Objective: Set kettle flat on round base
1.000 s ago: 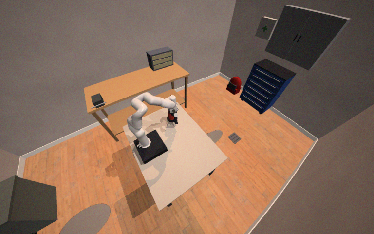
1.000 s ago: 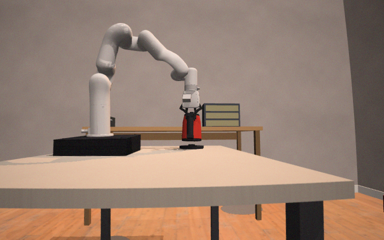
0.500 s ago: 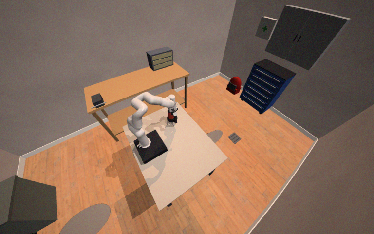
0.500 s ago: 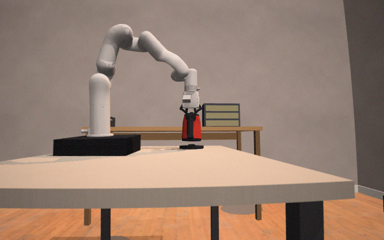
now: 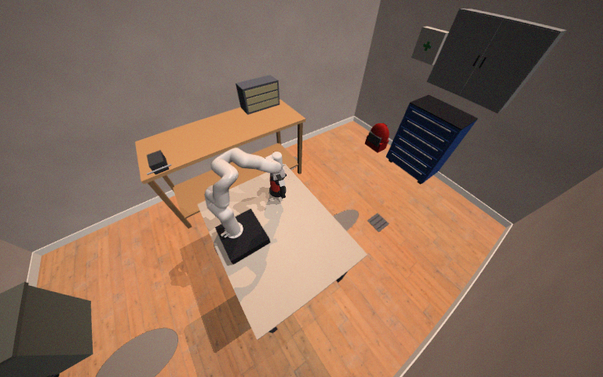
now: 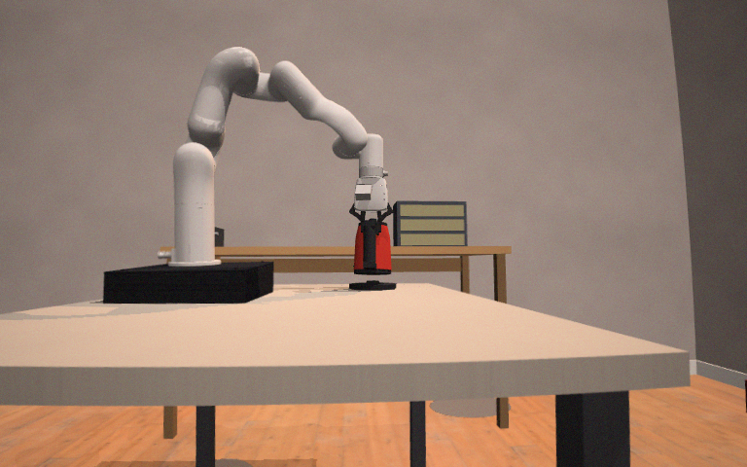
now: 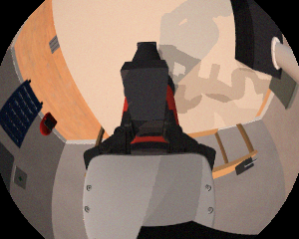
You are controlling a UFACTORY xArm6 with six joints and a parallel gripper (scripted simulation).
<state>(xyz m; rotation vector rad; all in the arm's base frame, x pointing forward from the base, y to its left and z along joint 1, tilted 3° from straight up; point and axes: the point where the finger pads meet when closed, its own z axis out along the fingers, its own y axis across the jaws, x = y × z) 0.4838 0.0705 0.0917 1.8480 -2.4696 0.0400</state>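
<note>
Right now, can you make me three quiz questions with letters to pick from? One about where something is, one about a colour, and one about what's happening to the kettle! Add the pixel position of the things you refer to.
1. Where is the round black kettle base (image 6: pixel 388 286)?
A) On the wooden bench
B) On the pale table (image 5: pixel 309 261) (image 6: pixel 319 341) (image 7: pixel 100 45)
C) On the floor

2. What colour is the kettle's body (image 6: pixel 384 248) (image 7: pixel 172 107)?
A) Red
B) Green
C) Yellow

3. How is the kettle now?
A) Lying on its side
B) Seated on its base
C) Held up above its base

Answers:
1: B, the outside view shows the black disk lying on the tabletop.
2: A, red sides show around the black handle (image 6: pixel 370 248).
3: C, the end effector (image 6: pixel 371 225) grips it, and a gap shows beneath it.
</note>
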